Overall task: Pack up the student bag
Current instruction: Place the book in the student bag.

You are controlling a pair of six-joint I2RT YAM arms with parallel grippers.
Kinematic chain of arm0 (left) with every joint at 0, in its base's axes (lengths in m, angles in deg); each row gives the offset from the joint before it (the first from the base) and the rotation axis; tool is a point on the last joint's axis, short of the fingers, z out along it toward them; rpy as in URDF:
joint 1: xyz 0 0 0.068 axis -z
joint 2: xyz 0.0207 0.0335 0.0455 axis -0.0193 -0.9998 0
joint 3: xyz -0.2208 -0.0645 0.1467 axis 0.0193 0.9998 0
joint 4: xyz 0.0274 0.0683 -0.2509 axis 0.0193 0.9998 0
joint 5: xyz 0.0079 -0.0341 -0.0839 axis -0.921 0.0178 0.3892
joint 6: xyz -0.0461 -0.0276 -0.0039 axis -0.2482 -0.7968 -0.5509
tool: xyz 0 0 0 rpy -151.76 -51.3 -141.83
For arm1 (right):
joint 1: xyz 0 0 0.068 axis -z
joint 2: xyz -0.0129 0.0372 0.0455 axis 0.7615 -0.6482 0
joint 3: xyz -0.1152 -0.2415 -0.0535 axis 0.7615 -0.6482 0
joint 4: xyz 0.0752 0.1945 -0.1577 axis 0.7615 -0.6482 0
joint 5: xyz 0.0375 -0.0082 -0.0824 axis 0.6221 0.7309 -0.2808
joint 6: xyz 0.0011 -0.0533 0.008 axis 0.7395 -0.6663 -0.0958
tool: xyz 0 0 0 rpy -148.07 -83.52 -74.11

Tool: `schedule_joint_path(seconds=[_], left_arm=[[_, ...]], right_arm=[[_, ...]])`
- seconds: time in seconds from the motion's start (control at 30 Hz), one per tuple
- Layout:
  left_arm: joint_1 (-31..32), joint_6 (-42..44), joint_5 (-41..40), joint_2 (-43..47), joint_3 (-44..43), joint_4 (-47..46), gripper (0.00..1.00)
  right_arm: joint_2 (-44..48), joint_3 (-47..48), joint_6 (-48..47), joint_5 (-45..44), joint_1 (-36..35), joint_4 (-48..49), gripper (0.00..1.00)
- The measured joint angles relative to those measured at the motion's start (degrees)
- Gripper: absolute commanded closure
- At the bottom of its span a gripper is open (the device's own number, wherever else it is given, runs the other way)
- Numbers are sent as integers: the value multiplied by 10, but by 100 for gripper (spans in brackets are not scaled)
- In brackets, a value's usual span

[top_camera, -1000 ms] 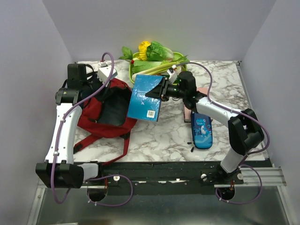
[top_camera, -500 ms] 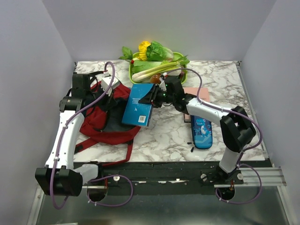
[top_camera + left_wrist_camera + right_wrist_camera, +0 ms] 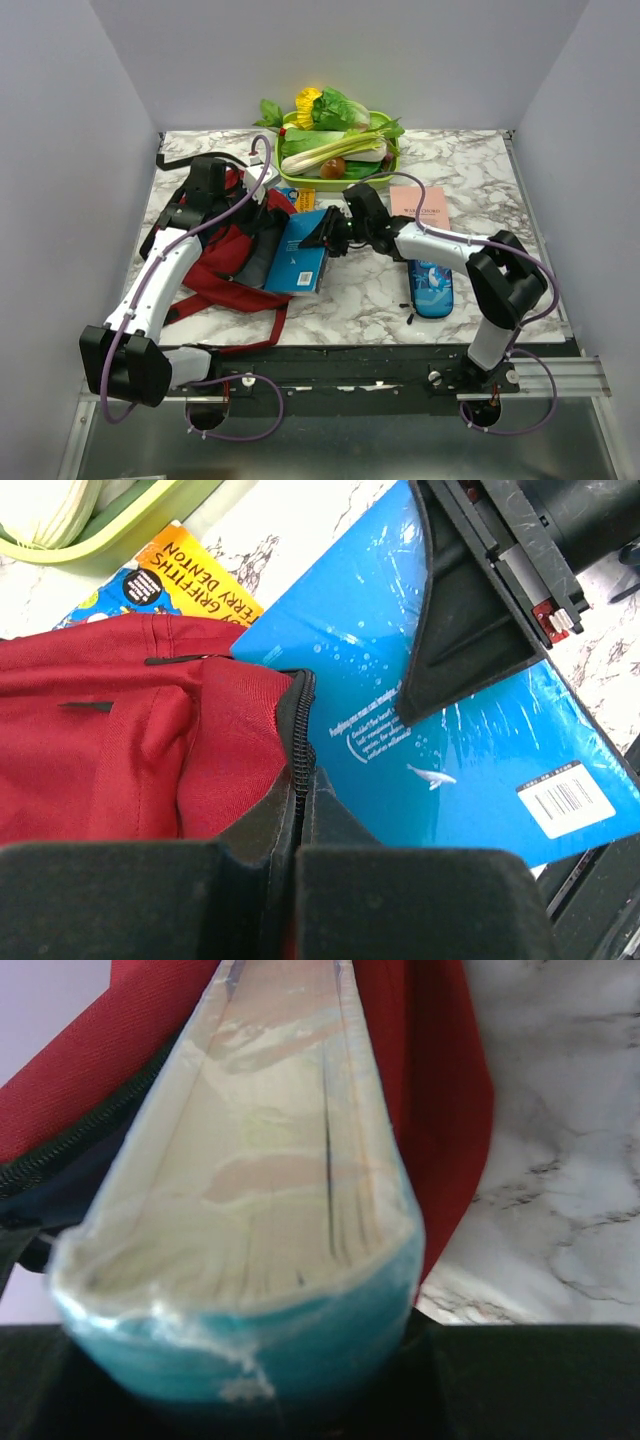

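The dark red student bag [image 3: 215,262] lies at the table's left with its mouth facing right. My left gripper [image 3: 262,205] is shut on the bag's zipper edge [image 3: 297,742] and holds the opening up. My right gripper [image 3: 322,234] is shut on a blue book [image 3: 300,255], whose left end is entering the bag's mouth. In the left wrist view the blue book [image 3: 470,760] lies just beside the red fabric [image 3: 120,730]. In the right wrist view the book's page edge [image 3: 270,1170] points into the bag [image 3: 440,1090].
A green tray of vegetables [image 3: 335,145] stands at the back. A yellow and blue book [image 3: 300,197] lies behind the bag. A pink notebook [image 3: 420,203] and a blue shark-print pencil case [image 3: 430,277] lie right of my right gripper. Bag straps [image 3: 245,325] trail toward the front edge.
My right gripper has carried the blue book down and left, and its end has reached the bag's mouth. My left gripper has moved right and forward with the bag's zipper edge.
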Motion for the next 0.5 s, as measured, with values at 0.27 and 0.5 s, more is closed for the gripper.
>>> schedule_joint_path(seconds=[0.27, 0.5], left_arm=[[10, -2, -9, 2, 0, -16, 100], [10, -9, -10, 16, -19, -16, 100]], right_arm=[[-43, 65, 42, 55, -7, -10, 99], [-106, 106, 92, 95, -12, 1, 99]])
